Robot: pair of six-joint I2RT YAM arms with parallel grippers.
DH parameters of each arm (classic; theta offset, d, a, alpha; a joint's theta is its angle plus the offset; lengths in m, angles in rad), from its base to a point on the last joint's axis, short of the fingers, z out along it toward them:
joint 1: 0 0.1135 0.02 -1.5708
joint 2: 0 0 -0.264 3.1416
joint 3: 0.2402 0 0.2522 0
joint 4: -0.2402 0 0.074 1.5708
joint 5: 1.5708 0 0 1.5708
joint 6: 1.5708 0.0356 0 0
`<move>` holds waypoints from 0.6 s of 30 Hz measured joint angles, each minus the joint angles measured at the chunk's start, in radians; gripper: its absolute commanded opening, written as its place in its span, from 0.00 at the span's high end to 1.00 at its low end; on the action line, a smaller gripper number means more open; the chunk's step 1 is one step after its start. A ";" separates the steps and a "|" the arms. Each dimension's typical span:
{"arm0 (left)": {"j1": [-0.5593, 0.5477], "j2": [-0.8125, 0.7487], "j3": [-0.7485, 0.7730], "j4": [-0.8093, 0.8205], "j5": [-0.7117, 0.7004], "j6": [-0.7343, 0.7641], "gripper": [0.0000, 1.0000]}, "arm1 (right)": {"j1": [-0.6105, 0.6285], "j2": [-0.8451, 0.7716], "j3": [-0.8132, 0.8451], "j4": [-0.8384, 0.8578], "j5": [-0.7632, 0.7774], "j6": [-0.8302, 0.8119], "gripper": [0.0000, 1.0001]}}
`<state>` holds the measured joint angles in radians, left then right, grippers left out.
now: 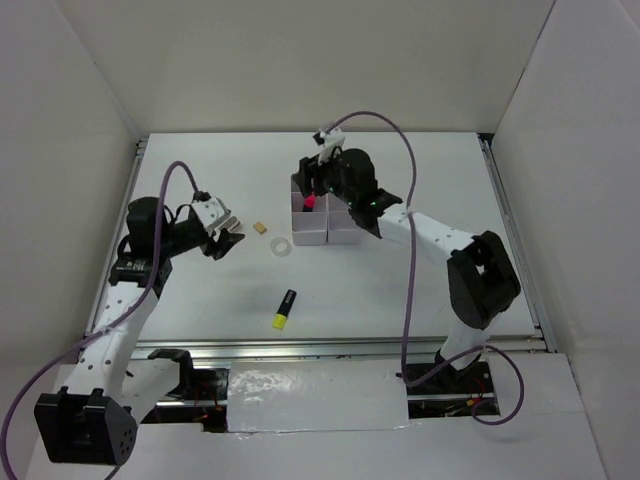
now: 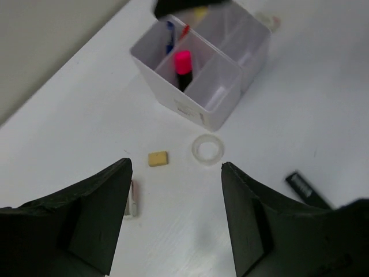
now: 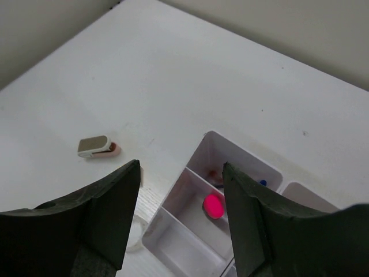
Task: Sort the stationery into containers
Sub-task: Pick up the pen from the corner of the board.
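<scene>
Left gripper (image 1: pixel 225 232) hangs over the table left of the containers (image 1: pixel 345 232), jaws wide open with nothing in them. Right gripper (image 1: pixel 318 185) sits above the containers' far end, also open and empty. The pink-black highlighter (image 1: pixel 310 201) stands upright in a left-column compartment. Tan eraser (image 1: pixel 260 228) and clear tape ring (image 1: pixel 282 246) lie just left of the containers. The yellow-black highlighter (image 1: pixel 285 309) lies nearer, well apart, and the metal clip (image 3: pixel 95 146) is by the left gripper.
</scene>
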<state>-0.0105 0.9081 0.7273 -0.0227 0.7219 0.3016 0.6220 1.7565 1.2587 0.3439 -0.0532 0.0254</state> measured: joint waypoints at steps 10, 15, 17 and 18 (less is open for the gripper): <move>-0.225 0.343 0.342 -0.827 0.011 1.287 0.31 | -0.288 -0.321 0.086 -0.291 -0.094 0.111 0.36; -0.332 0.377 0.298 -1.021 -0.120 1.541 0.27 | -0.412 -0.430 0.017 -0.394 -0.121 0.105 0.37; -0.391 0.397 0.293 -1.057 -0.173 1.586 0.26 | -0.447 -0.439 -0.005 -0.442 -0.131 0.104 0.37; -0.426 0.409 0.290 -1.062 -0.195 1.603 0.25 | -0.461 -0.438 -0.010 -0.468 -0.135 0.104 0.37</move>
<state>-0.4370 1.3167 1.0172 -1.0843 0.5274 1.9041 0.1608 1.3182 1.2484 -0.1246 -0.1879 0.1291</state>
